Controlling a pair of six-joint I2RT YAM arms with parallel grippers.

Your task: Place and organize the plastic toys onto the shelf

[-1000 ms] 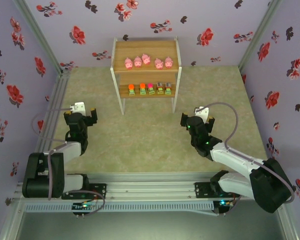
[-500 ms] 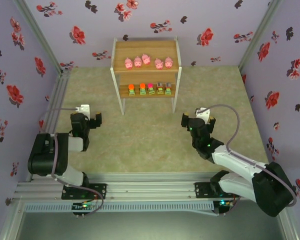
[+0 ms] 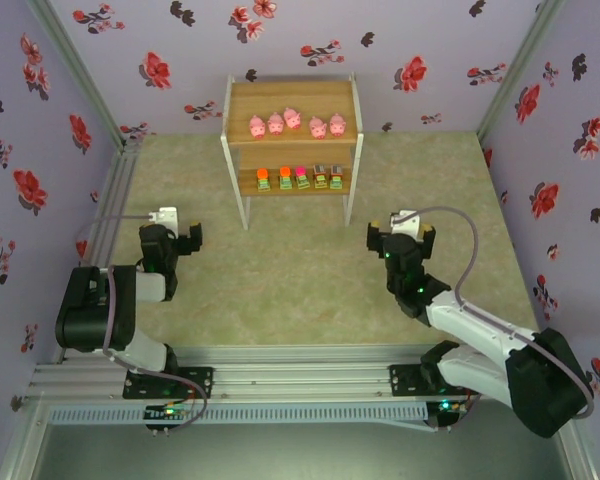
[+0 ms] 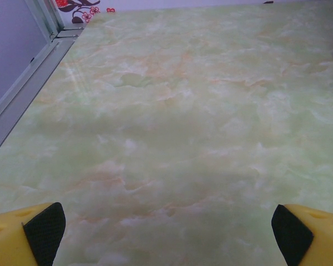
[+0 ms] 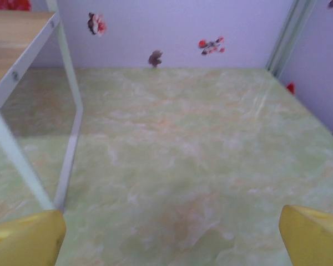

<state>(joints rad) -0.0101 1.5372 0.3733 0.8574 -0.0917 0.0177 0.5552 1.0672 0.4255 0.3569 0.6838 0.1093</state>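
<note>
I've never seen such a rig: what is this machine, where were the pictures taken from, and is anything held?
Two robot arms, left and right, stand at the table's near edge. One picture looks down from above and behind; the others come from wrist cameras, yellow fingers at the bottom corners. The left end effector and right end effector are open, holding nothing. On the wooden shelf, five pink pig toys fill the upper tier, five green-based pieces the lower.

Pink pigs (image 3: 292,122) atop shelf (image 3: 290,95), blocky toys (image 3: 300,178) below

Bright, even light; soft wrist-view blur
</note>
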